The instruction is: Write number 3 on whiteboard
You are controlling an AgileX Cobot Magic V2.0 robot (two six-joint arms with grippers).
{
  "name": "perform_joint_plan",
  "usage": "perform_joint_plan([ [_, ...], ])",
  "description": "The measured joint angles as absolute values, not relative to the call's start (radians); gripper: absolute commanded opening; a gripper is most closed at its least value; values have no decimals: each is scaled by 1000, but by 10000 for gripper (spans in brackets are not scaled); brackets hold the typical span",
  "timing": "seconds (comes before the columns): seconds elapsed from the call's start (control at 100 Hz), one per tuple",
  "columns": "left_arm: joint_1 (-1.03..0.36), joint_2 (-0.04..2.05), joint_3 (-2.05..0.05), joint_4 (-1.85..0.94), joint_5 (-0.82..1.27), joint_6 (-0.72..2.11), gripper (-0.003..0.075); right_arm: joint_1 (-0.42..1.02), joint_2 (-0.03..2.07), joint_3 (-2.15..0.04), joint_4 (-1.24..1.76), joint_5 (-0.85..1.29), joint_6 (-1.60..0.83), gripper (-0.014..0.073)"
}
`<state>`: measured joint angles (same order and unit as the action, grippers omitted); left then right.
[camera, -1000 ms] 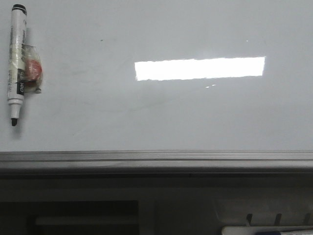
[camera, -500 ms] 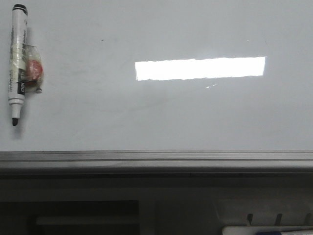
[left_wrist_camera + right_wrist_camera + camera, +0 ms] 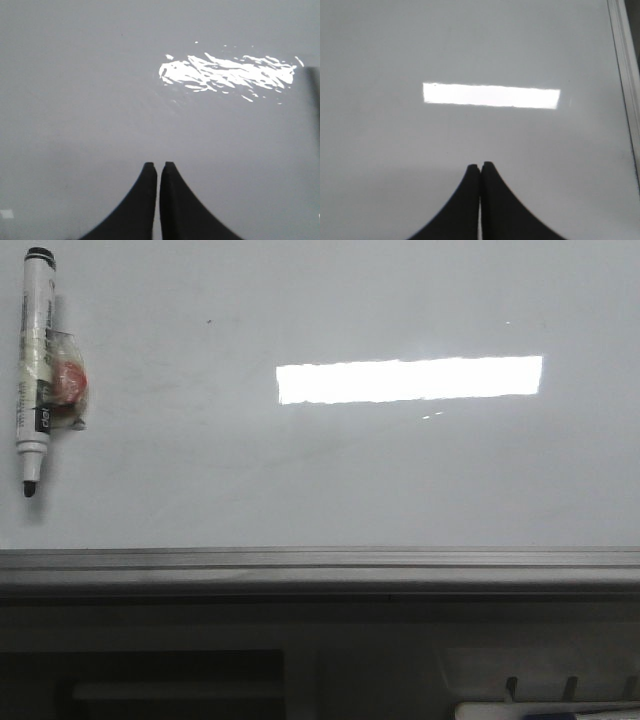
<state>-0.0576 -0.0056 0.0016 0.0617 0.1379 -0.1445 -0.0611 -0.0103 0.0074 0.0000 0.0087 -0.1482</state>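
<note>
The whiteboard (image 3: 330, 480) fills the front view, pale grey and glossy, with a bright rectangular light reflection and a grey metal edge strip (image 3: 320, 562) along its near side. No number 3 shows on it. A white marker (image 3: 33, 365) with a black tip lies at the far left, tip toward me, with a small red-and-clear object (image 3: 68, 382) taped beside it. Neither gripper shows in the front view. My left gripper (image 3: 159, 166) is shut and empty over bare board. My right gripper (image 3: 480, 166) is shut and empty over the board (image 3: 470, 50), near its edge strip (image 3: 625, 75).
Below the board's near edge is a dark shelf area with a white tray-like object (image 3: 545, 710) at the bottom right.
</note>
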Motion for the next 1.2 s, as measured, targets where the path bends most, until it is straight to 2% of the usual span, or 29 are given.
perform_joint_plan([
  [0.45, -58, -6, 2, 63, 88, -145, -21, -61, 14, 7, 133, 76, -148, -61],
  [0.67, -58, 24, -42, 50, 192, -145, -21, -61, 239, -66, 176, 190, -148, -61],
  [0.86, -58, 111, -140, 59, 195, -147, -21, -61, 444, -187, 178, 324, -148, -61],
  [1.03, -58, 172, -203, 65, 190, -147, -18, -61, 511, -217, 231, 333, -148, -61],
  [1.08, -58, 197, -215, 66, 190, -147, 1, -61, 518, -218, 243, 333, -148, -61],
  [1.13, -63, 226, -221, 67, 177, -147, 52, -61, 522, -220, 251, 333, -148, -61],
  [1.2, -93, 273, -223, 69, 147, -147, 173, -61, 522, -220, 255, 333, -146, -61],
])
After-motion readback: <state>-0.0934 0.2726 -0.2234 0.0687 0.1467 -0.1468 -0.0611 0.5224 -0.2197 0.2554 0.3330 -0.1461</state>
